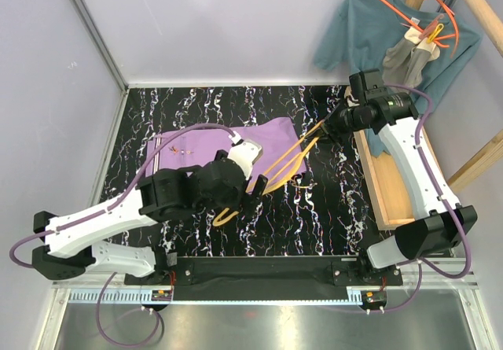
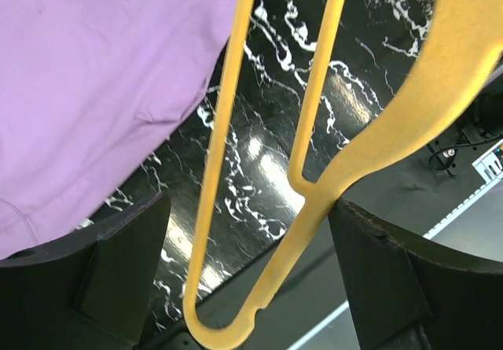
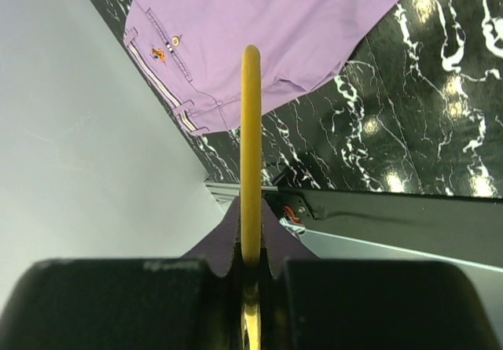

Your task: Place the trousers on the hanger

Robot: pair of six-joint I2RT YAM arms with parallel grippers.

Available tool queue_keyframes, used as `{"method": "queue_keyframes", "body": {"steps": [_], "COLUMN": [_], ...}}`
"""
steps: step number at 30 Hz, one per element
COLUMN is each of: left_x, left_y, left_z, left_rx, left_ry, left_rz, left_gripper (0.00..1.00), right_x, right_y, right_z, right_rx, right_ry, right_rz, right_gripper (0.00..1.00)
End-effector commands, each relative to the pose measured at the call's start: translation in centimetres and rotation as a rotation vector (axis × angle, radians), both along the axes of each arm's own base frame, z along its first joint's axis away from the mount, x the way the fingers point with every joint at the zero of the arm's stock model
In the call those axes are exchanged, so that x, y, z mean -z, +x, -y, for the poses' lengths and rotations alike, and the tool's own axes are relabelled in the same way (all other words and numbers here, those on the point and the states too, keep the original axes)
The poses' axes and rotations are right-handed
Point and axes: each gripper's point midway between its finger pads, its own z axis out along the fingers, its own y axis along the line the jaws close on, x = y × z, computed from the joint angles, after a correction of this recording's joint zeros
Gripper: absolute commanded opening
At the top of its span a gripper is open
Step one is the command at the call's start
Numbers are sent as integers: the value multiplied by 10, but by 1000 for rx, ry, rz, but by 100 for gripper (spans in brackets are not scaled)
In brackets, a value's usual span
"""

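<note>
No legible text, brand, number or sign in any view. At 6 o'clock in the top view, the graduated strip (image 1: 236, 296) shows tick marks only, no readable figures. The waistband (image 3: 161, 59) of the trousers (image 3: 275, 27) carries stripes and buttons, no lettering.

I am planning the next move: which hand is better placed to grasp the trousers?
Left, probably. The left hand is open, holding nothing, well above the table, with the hanger between its fingers. The right hand is shut on the hanger, so it is busy.
</note>
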Motion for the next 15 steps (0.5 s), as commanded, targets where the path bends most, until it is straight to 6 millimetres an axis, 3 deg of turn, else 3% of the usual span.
{"method": "queue_keyframes", "body": {"steps": [1,8,11,13,15], "left_x": [-28,-5,-8,-4,-5], "left_y": [12,14,17,23,27], "left_z": [4,23,30,30,28], "left_rx": [32,117,138,136,133], "left_ry": [-57,37,33,67,75], "left_rz": [133,132,151,152,151], "left_gripper": [87,86,82,69,47], "right_x": [-8,-7,-5,-6,-6], "right_y": [0,-1,0,3,6], "right_z": [1,-6,-14,-18,-22], "right_rx": [51,49,45,38,26], "right_ry": [11,54,86,98,107], "right_rz": [-43,-97,-114,-111,-106], "right_gripper": [0,0,0,0,0]}}
